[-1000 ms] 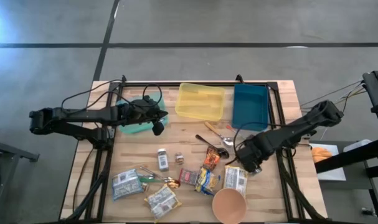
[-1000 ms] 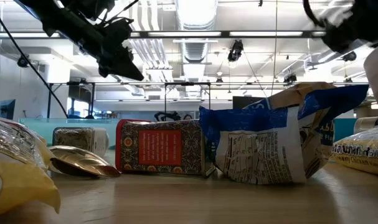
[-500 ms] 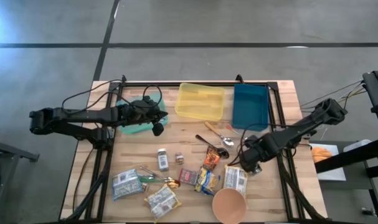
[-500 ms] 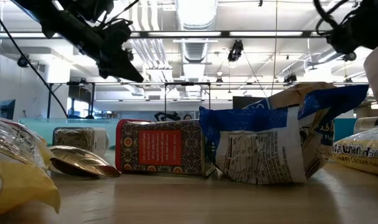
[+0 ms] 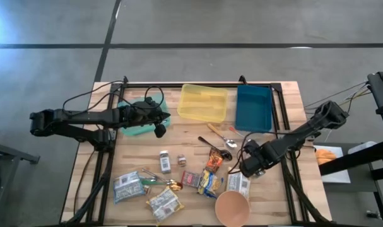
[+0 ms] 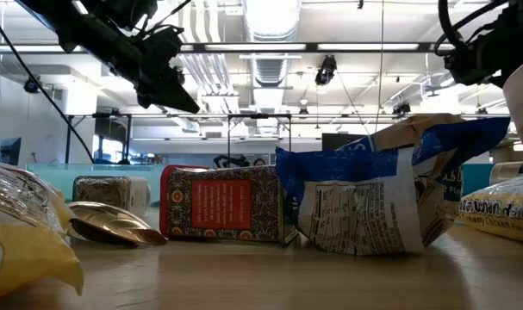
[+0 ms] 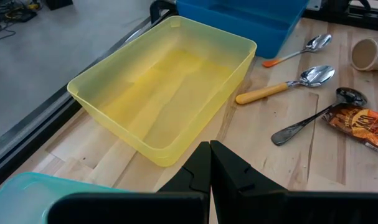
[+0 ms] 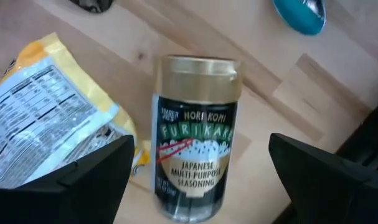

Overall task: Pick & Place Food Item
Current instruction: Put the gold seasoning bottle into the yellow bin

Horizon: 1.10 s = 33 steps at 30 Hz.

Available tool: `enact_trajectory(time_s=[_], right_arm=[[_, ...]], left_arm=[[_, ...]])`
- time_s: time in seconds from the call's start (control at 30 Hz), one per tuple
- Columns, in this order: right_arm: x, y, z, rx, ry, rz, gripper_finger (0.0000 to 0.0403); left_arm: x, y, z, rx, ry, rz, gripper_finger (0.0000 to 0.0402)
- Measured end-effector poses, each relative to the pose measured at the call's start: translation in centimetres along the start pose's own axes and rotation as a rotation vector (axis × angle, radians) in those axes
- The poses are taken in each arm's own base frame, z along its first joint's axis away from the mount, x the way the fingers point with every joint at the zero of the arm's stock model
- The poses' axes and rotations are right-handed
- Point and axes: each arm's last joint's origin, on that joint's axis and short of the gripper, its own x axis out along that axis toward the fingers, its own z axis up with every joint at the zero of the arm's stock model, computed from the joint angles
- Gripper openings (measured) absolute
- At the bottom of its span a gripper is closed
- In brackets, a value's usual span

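At the near edge of the wooden table (image 5: 292, 94) stands a peach-coloured bowl (image 5: 232, 207), with crumpled food packets spread beside it. Just beyond, the right gripper (image 5: 243, 169) points down at a seasoning jar (image 8: 195, 149), its fingers (image 8: 70, 180) spread wide and holding nothing. The jar lies on its side on the bare wood. Its dark label reads "NORI KOMI FURIKAKE" and "JAPANESE MULTI-PURPOSE SEASONING"; a small brand mark above that reads "TRADER JOE'S".

In the right wrist view the jar sits in the gap between the two fingers and below them; whether they touch it cannot be told. Its long axis runs crosswise to the line joining the fingers, and its gold lid faces a teal spoon (image 8: 301, 15). A yellow bag (image 8: 51, 130) printed with a nutrition panel lies against the jar's side.

Farther back rest an orange snack packet (image 5: 214, 161) and several spoons. At the far edge a yellow tray (image 5: 204, 103) and a blue tray (image 5: 254, 107) sit side by side. The left gripper (image 5: 159, 130) hangs above the table near the yellow tray, beside a teal container (image 5: 135, 130), with its fingers pressed together and nothing between them.
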Motion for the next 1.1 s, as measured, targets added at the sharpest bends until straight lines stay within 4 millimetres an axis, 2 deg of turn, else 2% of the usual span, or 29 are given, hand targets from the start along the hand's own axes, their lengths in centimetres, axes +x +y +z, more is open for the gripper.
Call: enact_trajectory(time_s=[0.2, 0.4, 0.53, 0.9, 1.0, 1.1], right_arm=[[1.0, -0.5, -0.7, 0.018, -0.027, -0.019, 0.037], [2.8, -0.2, -1.9, 0.049, -0.025, 0.083, 0.0371], [3.6, -0.6, -2.4, 0.058, -0.033, 0.071, 0.0371], [6.4, -1.6, -2.6, 0.074, -0.07, 0.107, 0.0368], [6.6, -1.7, -2.6, 0.076, -0.071, 0.106, 0.0345], [6.6, -1.8, -2.6, 0.057, -0.073, 0.102, 0.0296]], left_arm=[[0.0, 0.0, -0.2, 0.001, 0.004, 0.0, 0.0005], [0.1, 0.0, -0.2, 0.001, 0.005, 0.001, 0.0005], [0.1, 0.0, -0.1, -0.002, -0.009, -0.001, 0.0005], [0.1, 0.0, 0.0, -0.003, -0.015, -0.001, 0.0005], [0.1, 0.0, 0.0, -0.003, -0.015, -0.001, 0.0005], [0.1, 0.0, 0.0, -0.004, -0.015, -0.002, 0.0005]])
